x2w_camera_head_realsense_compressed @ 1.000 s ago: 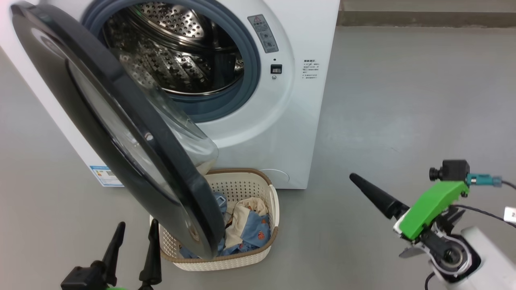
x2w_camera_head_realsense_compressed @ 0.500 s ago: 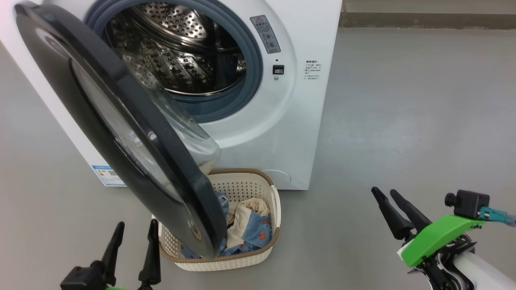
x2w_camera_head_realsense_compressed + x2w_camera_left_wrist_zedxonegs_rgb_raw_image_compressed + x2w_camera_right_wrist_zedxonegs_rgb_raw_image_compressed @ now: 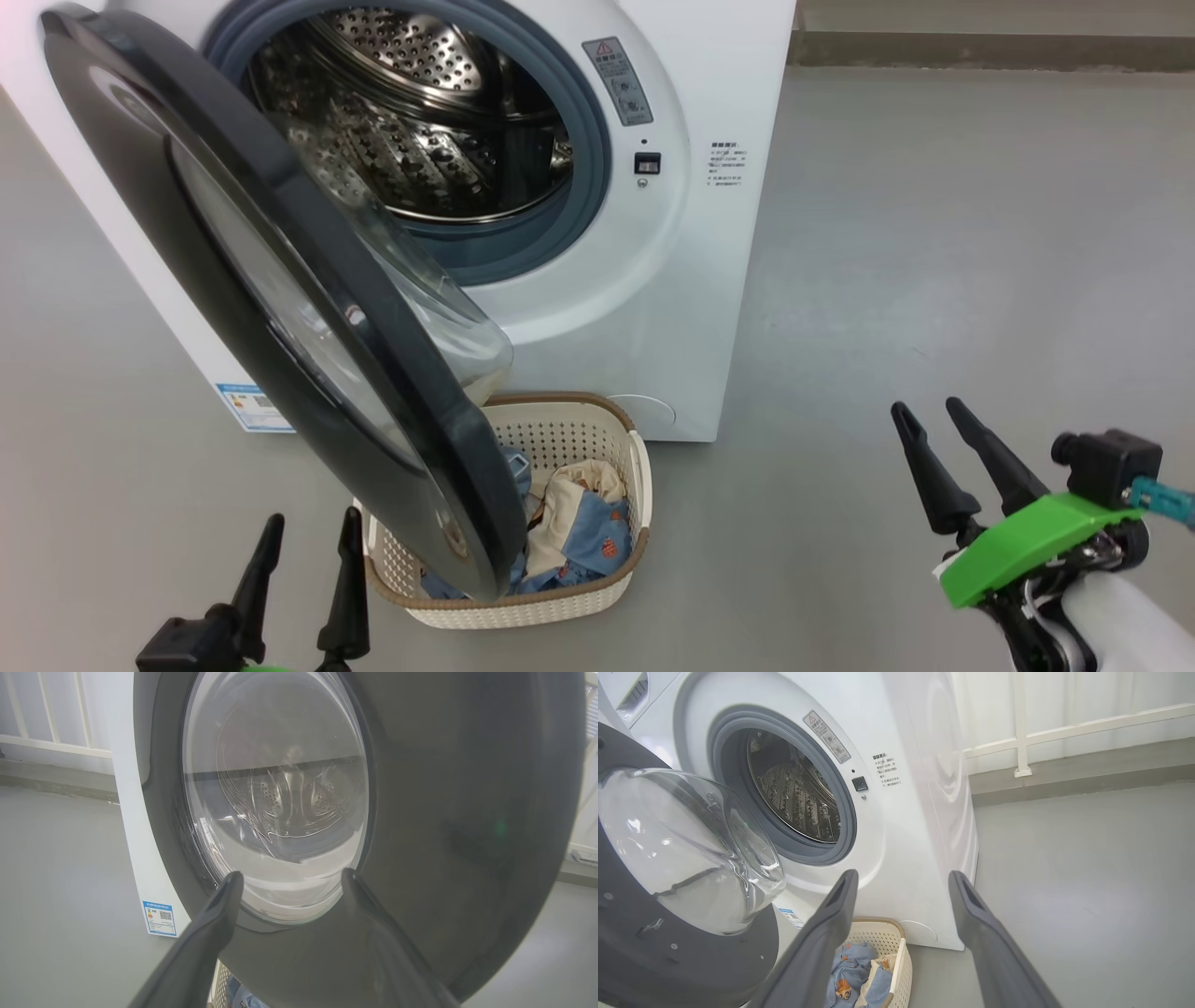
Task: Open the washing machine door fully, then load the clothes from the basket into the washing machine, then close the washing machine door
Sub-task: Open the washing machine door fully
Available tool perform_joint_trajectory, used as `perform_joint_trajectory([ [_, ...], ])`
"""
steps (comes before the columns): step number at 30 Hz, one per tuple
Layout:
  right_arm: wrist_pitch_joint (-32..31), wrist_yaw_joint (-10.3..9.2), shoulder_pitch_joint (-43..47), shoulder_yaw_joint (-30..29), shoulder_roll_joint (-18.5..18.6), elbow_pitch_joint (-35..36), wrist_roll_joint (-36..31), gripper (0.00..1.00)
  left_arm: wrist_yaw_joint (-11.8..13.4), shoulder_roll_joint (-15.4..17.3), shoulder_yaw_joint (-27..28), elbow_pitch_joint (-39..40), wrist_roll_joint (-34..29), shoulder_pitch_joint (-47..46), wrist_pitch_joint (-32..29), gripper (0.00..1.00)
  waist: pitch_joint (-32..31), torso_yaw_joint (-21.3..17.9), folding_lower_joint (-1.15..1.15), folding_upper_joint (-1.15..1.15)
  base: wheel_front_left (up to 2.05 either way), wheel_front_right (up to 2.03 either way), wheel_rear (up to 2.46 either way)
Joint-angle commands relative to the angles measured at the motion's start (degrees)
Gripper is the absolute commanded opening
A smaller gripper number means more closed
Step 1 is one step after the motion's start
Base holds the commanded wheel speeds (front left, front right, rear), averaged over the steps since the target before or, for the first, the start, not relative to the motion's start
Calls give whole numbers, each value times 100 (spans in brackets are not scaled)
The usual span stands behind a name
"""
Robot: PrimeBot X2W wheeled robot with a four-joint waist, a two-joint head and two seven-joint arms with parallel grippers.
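my left gripper, jaws spread and empty, sat low just beside the basket, facing the outer face of the washing machine door. my right gripper, likewise spread and empty, hung well apart to the right. the door stood half swung, overhanging the basket and part of the clothes. judged step: opening, unfinished. the next move called for pushing the door wider from the washing machine, clearing the basket.

Illumination is bright, even and diffuse. The grey floor carries only faint soft shadows. Specular glints mark the steel drum and the washing machine door glass. Wrist views bow straight lines at the edges; the near jaws render soft
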State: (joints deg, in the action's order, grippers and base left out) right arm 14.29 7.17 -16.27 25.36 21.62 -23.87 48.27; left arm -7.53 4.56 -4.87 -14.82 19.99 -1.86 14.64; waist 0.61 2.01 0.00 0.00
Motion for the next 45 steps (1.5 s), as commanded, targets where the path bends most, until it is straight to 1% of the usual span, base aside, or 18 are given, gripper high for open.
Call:
perform_joint_trajectory([
  [1, 70, 32, 184, -132, -24, 184, -229, 100, 4, 76, 196, 135, -61, -94, 36, 100, 5, 2, 0, 0, 0, 0, 0],
  [3, 70, 32, 309, -414, -164, 301, -493, 100, 4, 75, 195, 139, -60, -105, 36, 100, 17, 6, 0, 0, 0, 0, 0],
  [4, 70, 32, 309, -414, -164, 301, -493, 100, 4, 75, 195, 139, -60, -105, 36, 100, 17, 6, 0, 0, 0, 0, 0],
  [7, 70, 32, 499, -738, -328, 442, -905, 100, 4, 75, 197, 139, -56, -116, 36, 100, 30, 14, 0, 0, 0, 0, 0],
  [10, 70, 32, 685, -911, -468, 499, -1188, 100, 4, 71, 197, 138, -47, -119, 36, 100, 38, 24, 0, 0, 0, 0, 0],
  [19, 71, 32, 983, -1056, -704, 412, -1437, 100, 4, 56, 192, 122, -31, -134, 36, 100, 61, 22, 0, 0, 0, 0, 0],
  [28, 71, 32, 1029, -1098, -735, 382, -1480, 100, 4, 56, 221, 130, -17, -165, 36, 100, 53, 44, 0, 0, 0, 0, 0],
  [29, 71, 32, 1030, -1109, -733, 385, -1483, 100, 4, 53, 222, 163, -8, -184, 36, 45, 47, 53, 0, 0, 0, 0, 0],
  [30, 71, 32, 1033, -1121, -733, 389, -1484, 100, 4, 53, 235, 226, -6, -207, 36, 10, 41, 61, 0, 0, 0, 0, 0],
  [31, 71, 32, 1036, -1132, -729, 394, -1490, 100, 4, 60, 249, 301, -8, -229, 36, 0, 35, 71, 0, 0, 0, 0, 0],
  [35, 71, 32, 1056, -1187, -722, 419, -1516, 100, 4, 69, 336, 786, -34, -319, 36, 0, 9, 116, 0, 0, 0, 0, 0],
  [40, 71, 32, 1109, -1272, -700, 451, -1544, 100, 4, 10, 315, 1826, -178, -392, 36, 0, -26, 177, 0, 0, 0, 0, 0],
  [43, 71, 32, 1134, -1305, -690, 474, -1567, 100, 4, -46, 74, 2525, -266, -376, 36, 0, -40, 188, 0, 0, 0, 0, 0],
  [45, 71, 32, 1152, -1325, -678, 488, -1586, 100, 4, -71, -197, 2886, -320, -346, 15, 0, -49, 194, 0, 0, 0, 0, 0],
])
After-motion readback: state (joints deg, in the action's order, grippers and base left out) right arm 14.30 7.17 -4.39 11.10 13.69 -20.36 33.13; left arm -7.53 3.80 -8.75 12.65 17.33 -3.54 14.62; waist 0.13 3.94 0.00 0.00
